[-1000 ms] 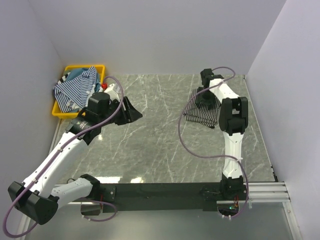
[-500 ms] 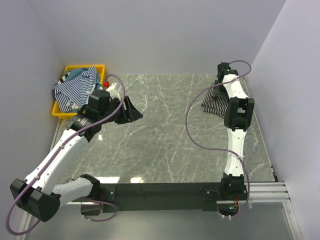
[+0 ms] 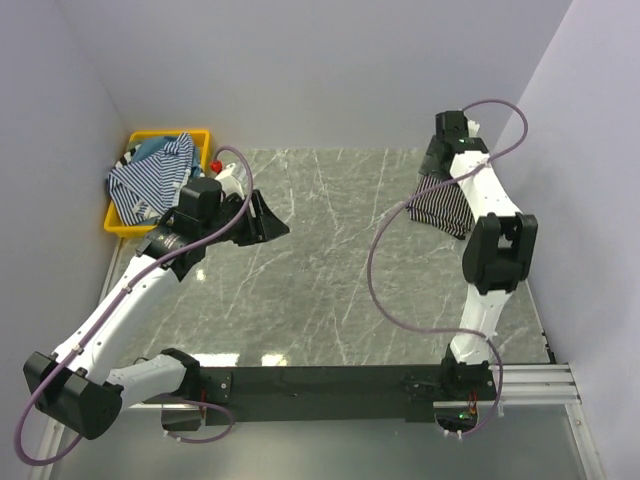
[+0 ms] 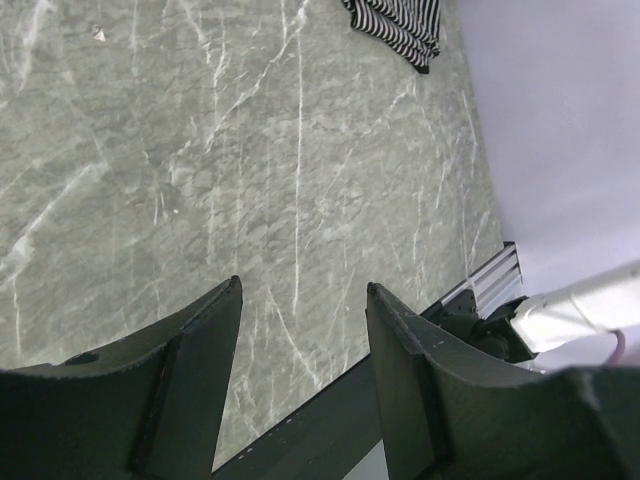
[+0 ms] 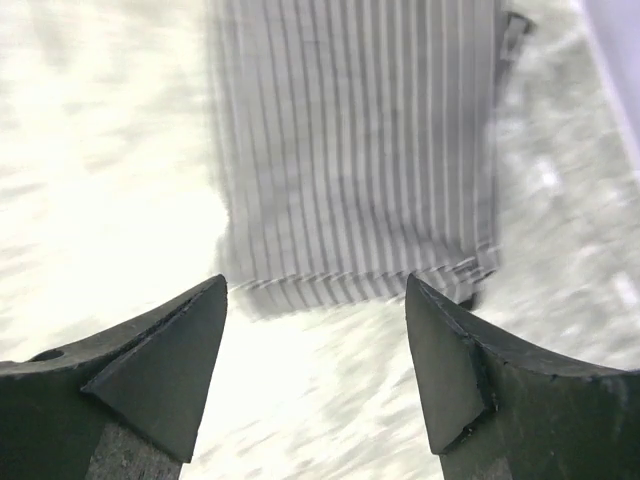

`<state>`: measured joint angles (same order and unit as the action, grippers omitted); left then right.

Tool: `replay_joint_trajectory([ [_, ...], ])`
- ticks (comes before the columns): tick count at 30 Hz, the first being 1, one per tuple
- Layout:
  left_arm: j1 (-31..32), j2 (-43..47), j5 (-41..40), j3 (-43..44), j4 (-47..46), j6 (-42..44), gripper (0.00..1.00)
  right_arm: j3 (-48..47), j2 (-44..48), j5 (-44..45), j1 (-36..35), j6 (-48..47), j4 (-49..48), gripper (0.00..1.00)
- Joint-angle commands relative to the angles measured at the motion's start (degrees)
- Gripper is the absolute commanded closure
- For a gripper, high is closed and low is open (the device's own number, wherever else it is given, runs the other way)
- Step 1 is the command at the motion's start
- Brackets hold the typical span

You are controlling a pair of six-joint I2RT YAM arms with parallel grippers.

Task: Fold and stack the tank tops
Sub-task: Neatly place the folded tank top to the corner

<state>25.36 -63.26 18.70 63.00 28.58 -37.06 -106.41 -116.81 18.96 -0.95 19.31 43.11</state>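
The black tank top with thin white stripes (image 3: 445,207) lies folded on the marble table at the far right. It also shows in the left wrist view (image 4: 395,25) and the right wrist view (image 5: 355,150). My right gripper (image 3: 431,170) (image 5: 315,282) is open and empty, raised above the top. Blue-and-white striped tops (image 3: 150,180) and a teal one (image 3: 150,147) are heaped in the yellow bin. My left gripper (image 3: 270,222) (image 4: 300,285) is open and empty above the table, to the right of the bin.
The yellow bin (image 3: 118,224) stands at the far left corner, with a small red object (image 3: 209,170) beside it. Grey walls close in the table on the left, back and right. The black base rail (image 4: 330,420) runs along the near edge.
The black striped top has shifted right toward the far right wall with my right gripper. That gripper has since drawn back off it. The left arm has barely moved.
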Motion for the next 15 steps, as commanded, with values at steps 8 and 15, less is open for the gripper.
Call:
replay_joint_trajectory([
  [8, -0.3, 3.1, 1.2, -0.1, -2.6, 0.8, 0.41, 0.2, -6.9, -8.3, -5.6, 16.7, -8.1, 0.32],
  [15, -0.4, 3.9, 1.0, -0.6, -2.7, 0.9, 0.42, -2.6, -11.6, -9.7, -5.6, 18.0, -9.1, 0.43],
])
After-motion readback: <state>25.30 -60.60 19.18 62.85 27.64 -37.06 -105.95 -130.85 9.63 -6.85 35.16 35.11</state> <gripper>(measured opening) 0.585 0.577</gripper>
